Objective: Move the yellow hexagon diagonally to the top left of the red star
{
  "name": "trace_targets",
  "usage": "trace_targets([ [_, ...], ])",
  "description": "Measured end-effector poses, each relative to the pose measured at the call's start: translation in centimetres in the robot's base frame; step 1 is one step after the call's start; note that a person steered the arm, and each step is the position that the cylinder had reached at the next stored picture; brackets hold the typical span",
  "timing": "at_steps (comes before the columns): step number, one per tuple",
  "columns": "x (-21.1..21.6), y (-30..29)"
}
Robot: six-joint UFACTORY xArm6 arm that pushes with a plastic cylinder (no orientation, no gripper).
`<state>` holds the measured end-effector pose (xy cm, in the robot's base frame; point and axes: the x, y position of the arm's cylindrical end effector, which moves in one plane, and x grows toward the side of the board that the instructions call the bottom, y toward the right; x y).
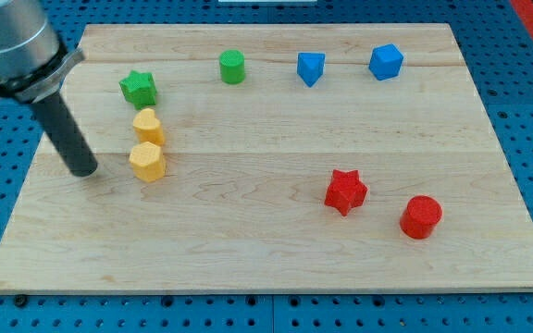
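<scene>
The yellow hexagon (146, 161) lies on the wooden board at the view's left. A second yellow block (148, 125), rounded, sits just above it, almost touching. The red star (345, 191) lies at the right of the middle, far to the right of the hexagon. My tip (85, 172) rests on the board just left of the yellow hexagon, a short gap apart from it. The dark rod slants up to the view's top left.
A green star (138, 88) is above the yellow blocks. A green cylinder (232, 67), a blue block (310, 68) and a blue cube (386, 62) line the top. A red cylinder (421, 216) sits right of the red star. The board (266, 259) is ringed by blue perforated table.
</scene>
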<state>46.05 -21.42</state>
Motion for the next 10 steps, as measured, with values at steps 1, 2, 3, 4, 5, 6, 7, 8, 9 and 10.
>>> trace_targets([
  [1, -0.2, 3.1],
  [2, 0.0, 6.3],
  [3, 0.4, 9.8],
  [4, 0.8, 12.5],
  [5, 1.1, 12.4],
  [6, 1.9, 10.9],
  [7, 2.8, 11.0],
  [8, 3.4, 11.4],
  [9, 3.4, 14.3],
  [10, 3.2, 17.8],
])
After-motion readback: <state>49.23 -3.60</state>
